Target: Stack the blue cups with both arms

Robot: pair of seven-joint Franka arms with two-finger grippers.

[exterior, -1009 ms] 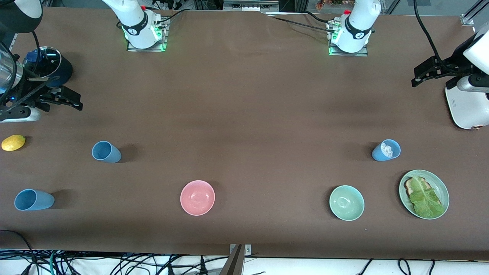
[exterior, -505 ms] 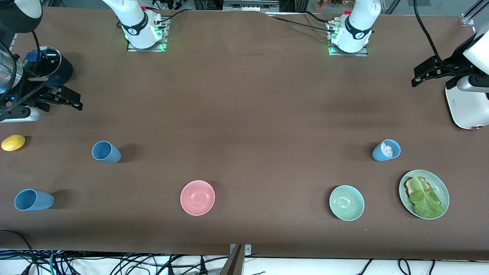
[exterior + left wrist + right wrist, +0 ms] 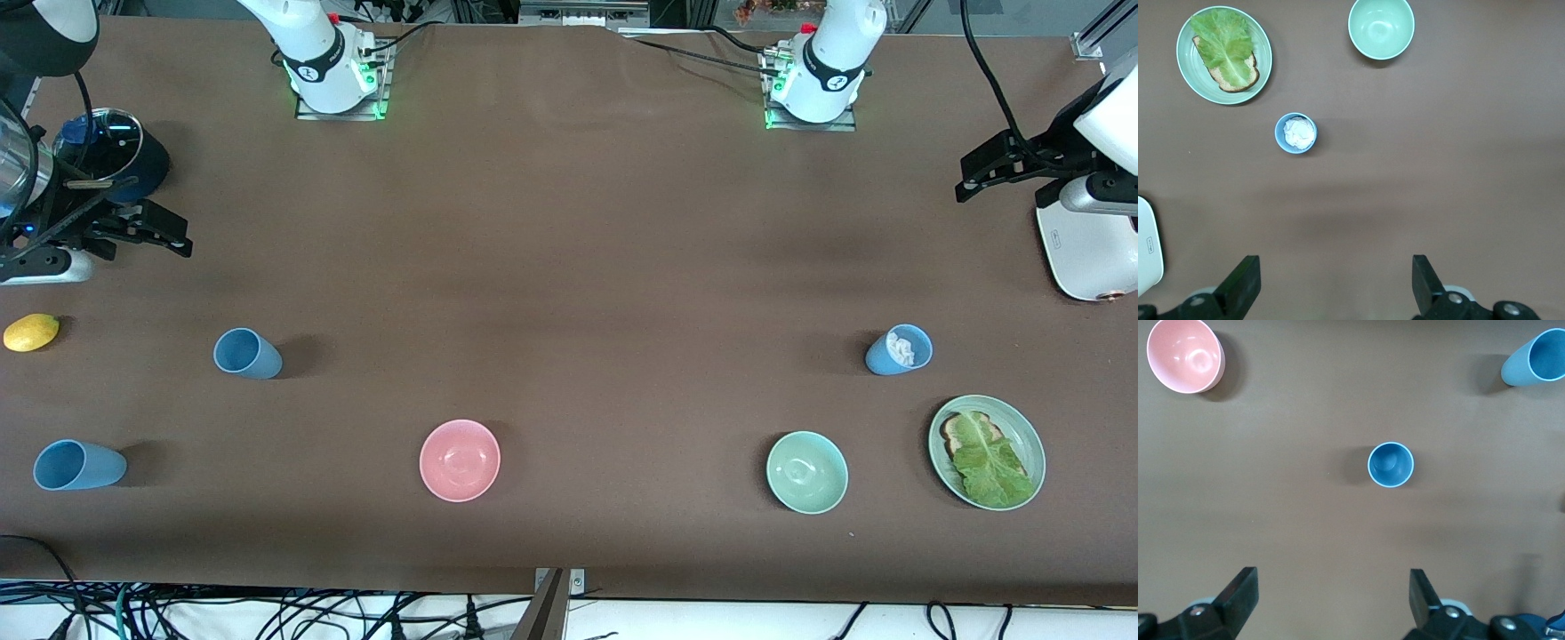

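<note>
Three matte light-blue tapered cups stand upright and well apart. Two [image 3: 247, 353] [image 3: 76, 465] are at the right arm's end; the farther one has a yellow lemon [image 3: 31, 332] beside it. The third cup [image 3: 898, 349], holding something white, stands at the left arm's end near a green plate of toast and lettuce [image 3: 987, 452]. Between the groups, nearer the front camera, sit a pink bowl [image 3: 460, 460] and a mint-green bowl [image 3: 806, 472]. Left gripper [image 3: 1335, 287] and right gripper [image 3: 1331, 600] hover spread, empty.

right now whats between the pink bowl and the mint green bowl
Nothing: in the front view the brown table is bare between the pink bowl and the mint-green bowl. All three blue cups stand elsewhere.
</note>
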